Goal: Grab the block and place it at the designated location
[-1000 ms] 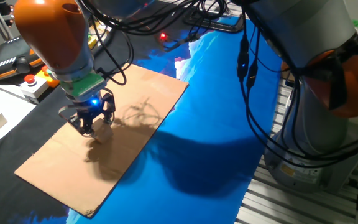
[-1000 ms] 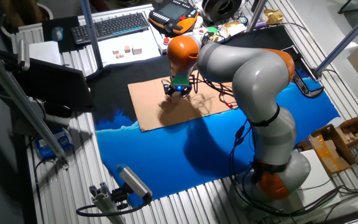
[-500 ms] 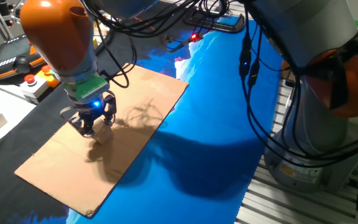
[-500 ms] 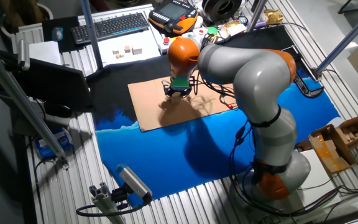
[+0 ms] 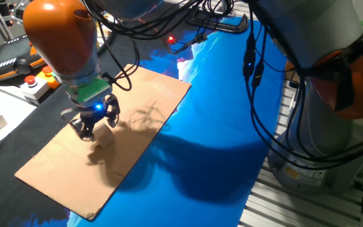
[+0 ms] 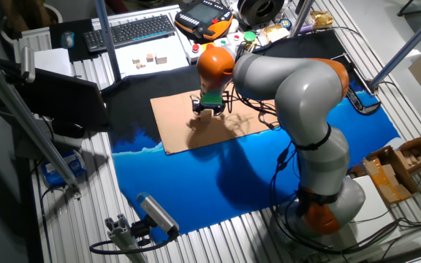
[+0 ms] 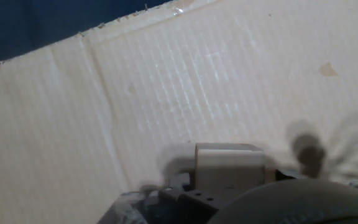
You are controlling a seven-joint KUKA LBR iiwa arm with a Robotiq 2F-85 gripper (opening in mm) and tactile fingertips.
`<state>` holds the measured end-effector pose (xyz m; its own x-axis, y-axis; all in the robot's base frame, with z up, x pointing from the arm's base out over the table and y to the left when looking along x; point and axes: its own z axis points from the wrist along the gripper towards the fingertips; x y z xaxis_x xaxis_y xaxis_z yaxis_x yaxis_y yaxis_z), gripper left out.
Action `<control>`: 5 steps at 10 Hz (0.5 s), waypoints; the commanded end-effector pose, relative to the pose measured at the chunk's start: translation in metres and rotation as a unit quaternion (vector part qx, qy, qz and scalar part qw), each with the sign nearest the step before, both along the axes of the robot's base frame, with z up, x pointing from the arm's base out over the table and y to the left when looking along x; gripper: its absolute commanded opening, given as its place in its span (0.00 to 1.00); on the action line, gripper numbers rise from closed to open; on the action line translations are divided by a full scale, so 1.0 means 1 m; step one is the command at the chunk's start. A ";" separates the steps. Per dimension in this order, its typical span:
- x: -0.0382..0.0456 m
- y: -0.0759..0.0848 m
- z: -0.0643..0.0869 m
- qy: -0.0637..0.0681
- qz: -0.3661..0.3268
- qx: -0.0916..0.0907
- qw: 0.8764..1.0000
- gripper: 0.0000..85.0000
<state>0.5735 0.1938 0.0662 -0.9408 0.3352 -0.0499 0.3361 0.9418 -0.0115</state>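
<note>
My gripper hangs over the left part of the brown cardboard sheet, fingers pointing down. In the hand view the light tan block sits sharp between my fingers, on the cardboard, and the gripper is opening around it. A blurred dark shadow of the gripper shows on the cardboard just right of the block. In the other fixed view the gripper is near the sheet's far edge.
The cardboard lies partly on a blue cloth. A box with a red button stands left of the sheet. A white sheet with small cubes, a keyboard and a teach pendant lie behind it. Cables hang off the arm.
The hand has stayed in place over the cardboard with the block still between its fingers.
</note>
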 end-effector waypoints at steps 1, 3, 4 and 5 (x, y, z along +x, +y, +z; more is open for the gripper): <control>0.0003 0.000 0.005 0.000 -0.001 -0.003 1.000 0.83; -0.0005 0.000 0.023 0.000 -0.005 -0.016 1.000 0.83; 0.0004 -0.002 0.032 0.004 -0.002 -0.018 1.000 0.83; 0.0018 -0.005 0.043 0.006 0.000 -0.015 1.000 0.82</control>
<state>0.5757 0.1873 0.1086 -0.9417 0.3329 -0.0475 0.3350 0.9412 -0.0443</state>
